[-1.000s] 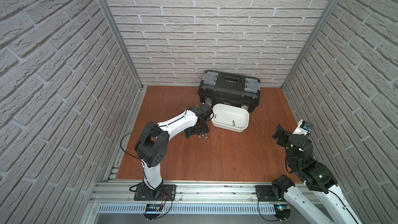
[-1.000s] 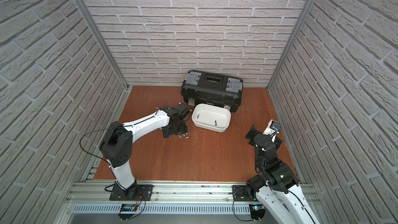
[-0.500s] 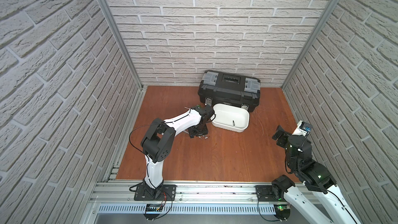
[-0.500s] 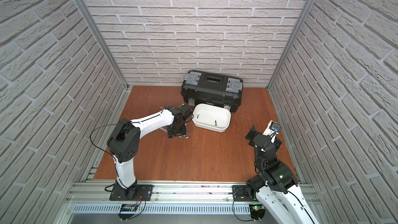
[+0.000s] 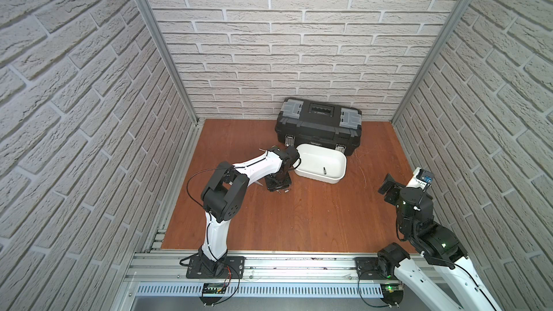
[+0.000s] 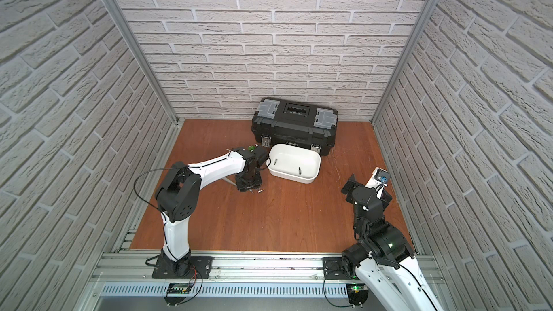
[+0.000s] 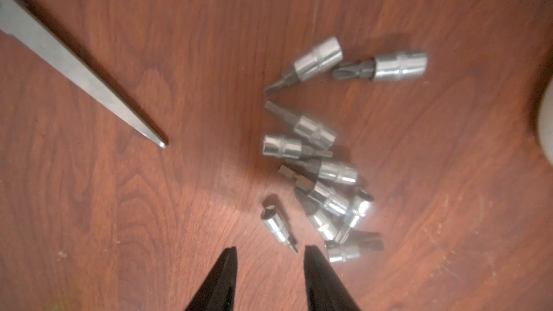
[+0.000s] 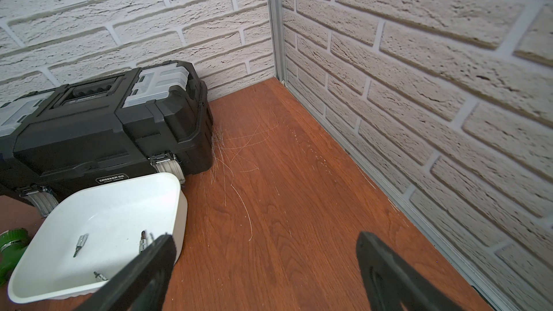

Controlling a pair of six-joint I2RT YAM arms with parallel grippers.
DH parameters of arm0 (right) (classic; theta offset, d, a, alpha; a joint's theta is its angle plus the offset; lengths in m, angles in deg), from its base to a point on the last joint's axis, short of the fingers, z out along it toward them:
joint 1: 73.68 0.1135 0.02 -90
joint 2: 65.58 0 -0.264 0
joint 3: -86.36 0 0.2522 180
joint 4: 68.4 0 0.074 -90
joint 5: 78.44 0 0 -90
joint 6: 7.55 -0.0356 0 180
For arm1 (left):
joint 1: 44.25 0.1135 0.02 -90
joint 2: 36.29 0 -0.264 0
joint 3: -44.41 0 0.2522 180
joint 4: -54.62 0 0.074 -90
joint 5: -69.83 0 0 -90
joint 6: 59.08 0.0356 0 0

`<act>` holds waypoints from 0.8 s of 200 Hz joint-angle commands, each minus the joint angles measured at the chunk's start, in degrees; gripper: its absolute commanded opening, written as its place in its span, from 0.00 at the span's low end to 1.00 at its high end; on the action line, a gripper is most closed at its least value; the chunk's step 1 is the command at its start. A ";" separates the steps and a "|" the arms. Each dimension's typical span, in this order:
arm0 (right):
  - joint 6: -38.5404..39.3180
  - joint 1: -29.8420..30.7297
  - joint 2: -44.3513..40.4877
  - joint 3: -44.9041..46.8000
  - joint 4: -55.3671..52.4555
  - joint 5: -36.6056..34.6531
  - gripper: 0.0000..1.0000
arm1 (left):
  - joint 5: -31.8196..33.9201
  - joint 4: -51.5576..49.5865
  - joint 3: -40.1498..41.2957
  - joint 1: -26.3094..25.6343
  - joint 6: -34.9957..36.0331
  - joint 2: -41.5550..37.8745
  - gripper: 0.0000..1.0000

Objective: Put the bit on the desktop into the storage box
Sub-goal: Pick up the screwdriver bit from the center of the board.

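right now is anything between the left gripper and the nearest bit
Nothing visible: the left gripper sits right at a lone bit on the desktop, jaws apart. Other bits lie close beside it.

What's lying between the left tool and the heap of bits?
A single bit, apart from the heap and just ahead of the left tool, seen in the left wrist view.

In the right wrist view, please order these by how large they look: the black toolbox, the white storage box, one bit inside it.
1. toolbox, though cut off at the picture's edge.
2. storage box, nearer the camera.
3. bit, by far the smallest.
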 commanded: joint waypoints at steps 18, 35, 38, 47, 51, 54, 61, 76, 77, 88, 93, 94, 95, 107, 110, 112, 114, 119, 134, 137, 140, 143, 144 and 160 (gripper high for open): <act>-0.04 -0.21 0.30 0.19 2.27 -1.43 0.98 | -0.75 0.25 0.20 -0.12 -0.68 0.70 0.36; 0.04 -0.19 0.52 0.02 2.36 -1.37 0.98 | -0.99 0.49 0.39 -0.06 -0.75 0.87 0.35; 0.04 -0.20 0.56 0.02 2.36 -1.43 0.98 | -1.05 0.53 0.49 -0.11 -0.70 0.92 0.35; 0.14 -0.19 0.64 -0.08 2.47 -1.43 0.98 | -1.16 0.67 0.67 -0.08 -0.65 1.11 0.35; 0.14 -0.30 0.73 -0.14 2.46 -1.43 0.98 | -1.28 0.79 0.70 0.00 -0.74 1.20 0.35; 0.12 -0.22 0.74 -0.15 2.51 -1.43 0.98 | -1.36 0.92 0.82 0.00 -0.71 1.17 0.35; 0.14 -0.21 0.82 -0.21 2.45 -1.43 0.98 | -1.58 1.13 1.01 0.04 -0.70 1.28 0.35; 0.14 -0.22 0.96 -0.20 2.52 -1.28 0.98 | -1.83 1.41 1.46 0.07 -0.98 1.48 0.34; 0.14 -0.21 0.93 -0.18 2.48 -1.31 0.98 | -1.91 1.46 1.51 0.05 -0.97 1.44 0.34; 0.14 -0.19 0.98 -0.25 2.45 -1.35 0.98 | -1.94 1.59 1.81 0.02 -1.26 1.46 0.34; 0.14 -0.19 0.93 -0.28 2.41 -1.34 0.98 | -1.90 1.66 2.06 -0.01 -1.39 1.48 0.33; 0.14 -0.20 0.92 -0.22 2.43 -1.34 0.98 | -1.90 1.67 2.08 -0.03 -1.40 1.48 0.33; 0.14 -0.20 0.92 -0.23 2.44 -1.30 0.98 | -1.85 1.72 2.09 -0.04 -1.40 1.49 0.33; 0.12 -0.15 0.89 -0.31 2.39 -1.41 0.98 | -1.76 1.79 2.48 0.06 -1.45 1.34 0.33; 0.15 -0.15 0.89 -0.25 2.44 -1.43 0.98 | -1.76 1.70 2.52 0.03 -1.55 1.35 0.33; 0.14 -0.19 0.91 -0.31 2.45 -1.43 0.98 | -1.75 1.75 2.62 0.04 -1.64 1.34 0.33; 0.10 -0.20 0.91 -0.26 2.49 -1.43 0.98 | -1.73 1.81 2.69 0.02 -1.59 1.32 0.33; 0.12 -0.14 0.90 -0.25 2.36 -1.39 0.98 | -1.71 1.91 2.84 0.11 -1.72 1.25 0.33; 0.03 -0.22 0.91 -0.27 2.36 -1.42 0.98 | -1.98 2.41 3.52 0.13 -1.85 1.22 0.32; -0.01 -0.21 0.91 -0.25 2.36 -1.41 0.98 | -2.05 2.59 3.65 0.13 -1.77 1.16 0.32; 0.04 -0.22 0.91 -0.29 2.41 -1.41 0.98 | -2.14 2.75 3.74 0.20 -1.79 1.22 0.32; 0.01 -0.21 0.91 -0.33 2.37 -1.39 0.98 | -2.22 2.90 3.84 0.20 -1.87 1.21 0.31; -0.01 -0.16 0.91 -0.29 2.36 -1.41 0.98 | -2.24 2.95 3.94 0.21 -1.85 1.17 0.31; -0.04 -0.20 0.99 -0.21 2.49 -1.35 0.98 | -3.00 3.90 4.62 0.36 -1.92 1.54 0.32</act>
